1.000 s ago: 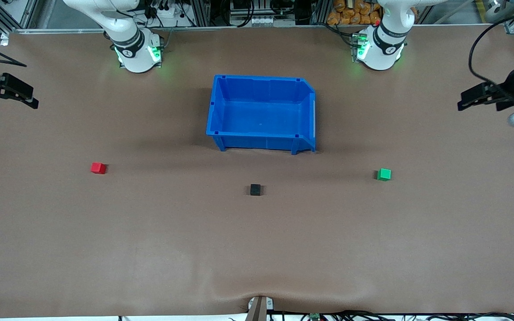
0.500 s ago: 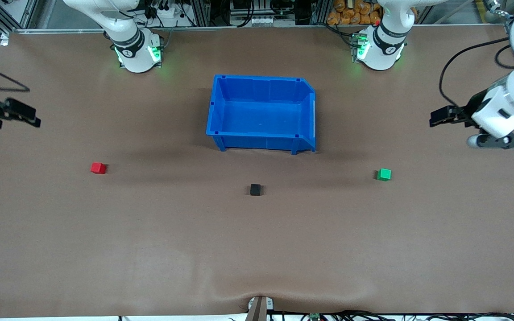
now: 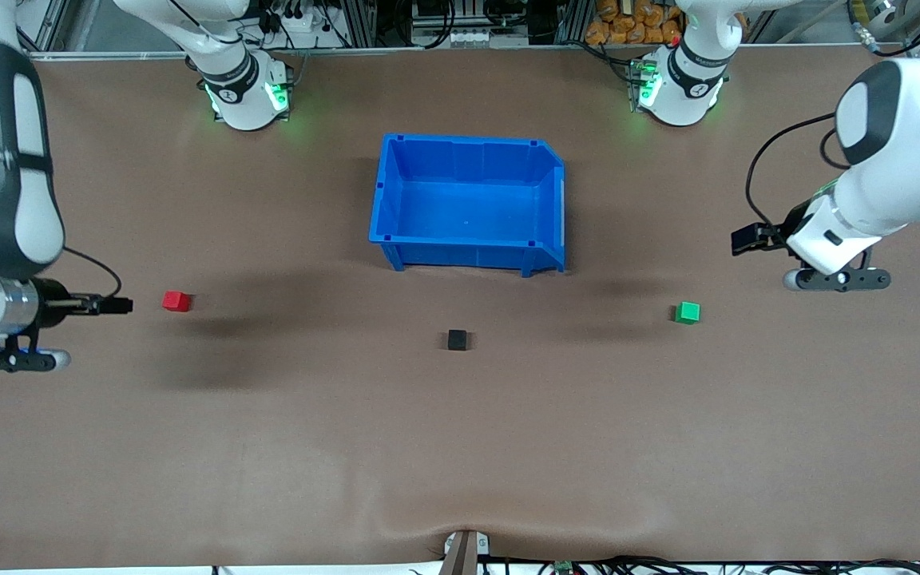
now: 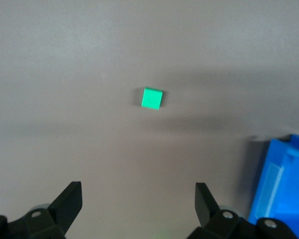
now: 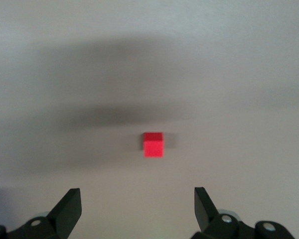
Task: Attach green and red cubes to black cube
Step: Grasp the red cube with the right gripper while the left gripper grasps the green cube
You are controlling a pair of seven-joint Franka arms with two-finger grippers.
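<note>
The black cube sits alone at the centre of the frame on the brown counter, just below the blue bin — a sensible middle ground, since each coloured cube lies toward a different arm's end and must be brought in to it. The red cube rests at mid-left of the front view, the green cube at mid-right, both well apart from the black one and untouched.

The right hand hangs at the left edge of the frame, close to the red cube and level with it; in its wrist view the fingers are spread wide, with the red cube centred ahead of them. The left hand hovers at the right of the frame, above and a little outward of the green cube; its fingers are likewise spread, the green cube ahead and the bin's corner at the edge. Both hands look lined up for a grasp — nothing is held yet.
</note>
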